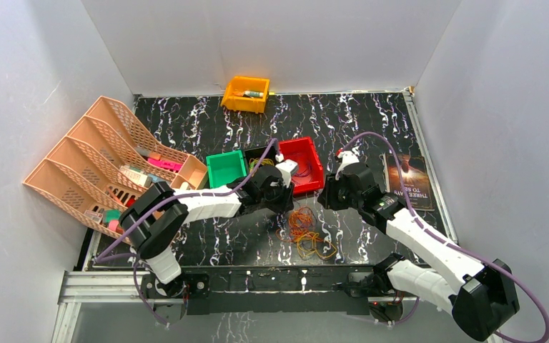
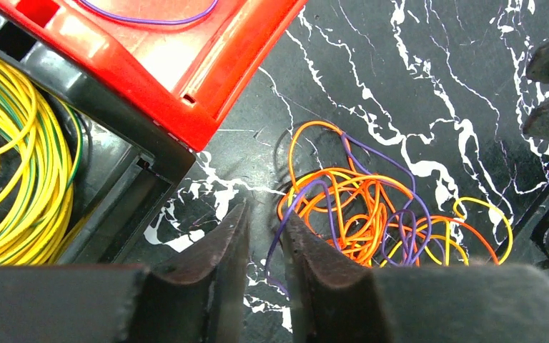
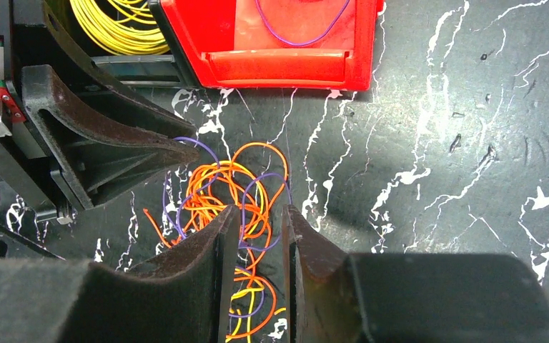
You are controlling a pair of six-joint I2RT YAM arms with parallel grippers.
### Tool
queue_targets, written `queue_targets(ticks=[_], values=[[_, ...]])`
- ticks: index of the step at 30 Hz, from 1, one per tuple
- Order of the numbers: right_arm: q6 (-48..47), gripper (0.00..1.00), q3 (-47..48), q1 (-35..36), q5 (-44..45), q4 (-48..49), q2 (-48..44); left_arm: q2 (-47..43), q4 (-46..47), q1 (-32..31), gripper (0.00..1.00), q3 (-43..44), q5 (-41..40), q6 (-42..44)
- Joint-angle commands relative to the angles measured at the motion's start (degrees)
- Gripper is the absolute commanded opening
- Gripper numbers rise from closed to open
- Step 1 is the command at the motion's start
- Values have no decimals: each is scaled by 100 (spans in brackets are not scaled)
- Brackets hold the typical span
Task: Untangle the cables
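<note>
The cables lie as a tangle (image 1: 306, 230) of orange, purple and yellow wire loops on the black marble table, between the two arms. In the left wrist view the tangle (image 2: 361, 214) sits just right of my left gripper (image 2: 266, 229). Its jaws stand a narrow gap apart, and one purple loop runs through that gap beside the right finger (image 2: 307, 250). My right gripper (image 3: 261, 221) hangs open over the tangle (image 3: 218, 189), with wires showing between its fingers. In the top view the left gripper (image 1: 289, 206) and right gripper (image 1: 323, 203) face each other across the tangle's far edge.
A red bin (image 1: 319, 175) holds a purple wire (image 3: 300, 36). The black bin beside it (image 2: 125, 182) holds a yellow coil (image 2: 14, 157). A green bin (image 1: 225, 168), an orange bin (image 1: 246, 93), a peach file organiser (image 1: 93, 164) and a book (image 1: 409, 182) also stand on the table.
</note>
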Motion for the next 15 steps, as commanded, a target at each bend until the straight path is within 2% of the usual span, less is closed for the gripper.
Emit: queue_targets(ticks=[1,8,11,15], values=[[-13,36,106,-15,50,190,-89,-322,-186,30,18,190,-47,147],[34,36,29,-7,-4,327,-54,-609,-448,34,0,241,-260,283],[5,36,-19,-11,-97,424,-62,-735,-609,35,0,315,-263,366],[-208,37,-234,-7,-795,1026,-117,-929,-771,36,0,397,29,486]])
